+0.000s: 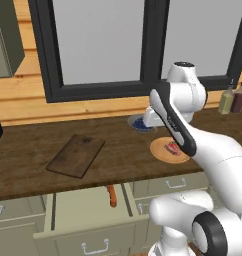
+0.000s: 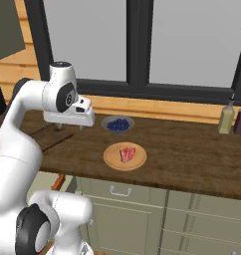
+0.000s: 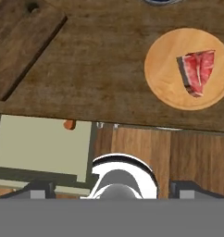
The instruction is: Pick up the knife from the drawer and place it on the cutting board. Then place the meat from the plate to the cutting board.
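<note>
With its tool (image 2: 70,128) hanging open above the worktop (image 1: 123,160), the robot is lining up to descend for the knife (image 1: 111,195) in the open drawer (image 1: 80,210).

The white arm goes up from its base, bends at the elbow and reaches forward. The end effector (image 2: 69,127) points down, high above the worktop (image 2: 192,154). Its two fingers are wide apart and hold nothing.

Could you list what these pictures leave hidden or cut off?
- Orange-red-handled knife in the open olive-green drawer: left base view, blade hidden under the dark wooden counter.
- Grey bowl of blue berries: left base view, partly behind the white arm.
- Dark brown wooden cutting board: right base view, mostly behind the arm.
- Open gripper: hand view, grey body cut by the bottom edge.
</note>
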Robot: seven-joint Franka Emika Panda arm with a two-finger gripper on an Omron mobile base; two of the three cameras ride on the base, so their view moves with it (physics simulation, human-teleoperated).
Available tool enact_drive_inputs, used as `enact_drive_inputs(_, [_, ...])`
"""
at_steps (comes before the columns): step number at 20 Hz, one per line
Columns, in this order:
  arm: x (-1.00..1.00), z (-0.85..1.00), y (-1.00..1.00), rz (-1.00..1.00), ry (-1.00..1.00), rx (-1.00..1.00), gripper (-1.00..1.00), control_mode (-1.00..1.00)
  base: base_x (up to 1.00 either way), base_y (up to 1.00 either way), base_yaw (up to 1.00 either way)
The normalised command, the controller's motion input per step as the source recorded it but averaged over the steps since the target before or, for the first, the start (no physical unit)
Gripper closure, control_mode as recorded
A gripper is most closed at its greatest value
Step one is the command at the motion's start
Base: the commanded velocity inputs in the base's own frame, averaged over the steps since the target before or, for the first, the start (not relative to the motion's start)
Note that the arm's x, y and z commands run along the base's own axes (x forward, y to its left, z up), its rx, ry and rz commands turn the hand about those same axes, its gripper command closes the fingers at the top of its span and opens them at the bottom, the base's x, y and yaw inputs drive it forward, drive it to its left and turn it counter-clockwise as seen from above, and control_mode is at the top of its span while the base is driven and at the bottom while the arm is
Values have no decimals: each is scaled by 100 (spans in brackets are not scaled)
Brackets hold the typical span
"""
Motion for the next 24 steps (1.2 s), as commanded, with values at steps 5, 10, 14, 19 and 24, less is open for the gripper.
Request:
enact_drive_inputs(5, [-52, -65, 40, 14, 2, 0, -100, -100, 0, 0, 0])
enact_drive_inputs(10, [-4, -51, 45, 11, 11, 1, -100, -100, 0, 0, 0])
enact_drive_inputs(14, [0, -62, 43, 8, 19, 3, -100, -100, 0, 0, 0])
enact_drive_inputs(19, [1, -43, 26, 6, 16, 0, -100, -100, 0, 0, 0])
enact_drive_inputs(24, [1, -12, 5, 3, 6, 0, -100, -100, 0, 0, 0])
